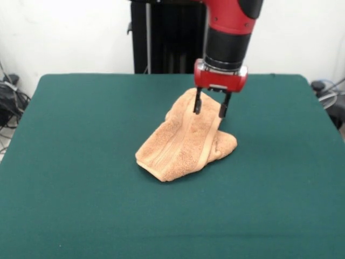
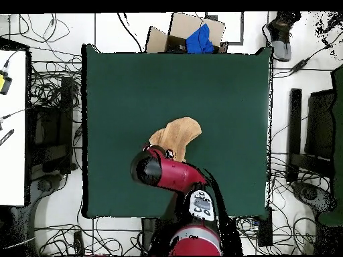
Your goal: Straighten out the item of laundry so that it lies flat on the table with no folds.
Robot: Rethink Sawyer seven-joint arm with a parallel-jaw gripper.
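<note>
While the two dark fingers (image 1: pixel 197 103) hang apart with a clear gap between them, the gripper (image 1: pixel 210 108) stands open over the upper end of the peach-orange towel (image 1: pixel 183 143), its tips still above the cloth. From that raised end the towel slopes toward 7 o'clock in the front view, bunched and folded, a woven band running along its length. Around it spreads the dark green table (image 1: pixel 81 162), the towel lying near centre.
</note>
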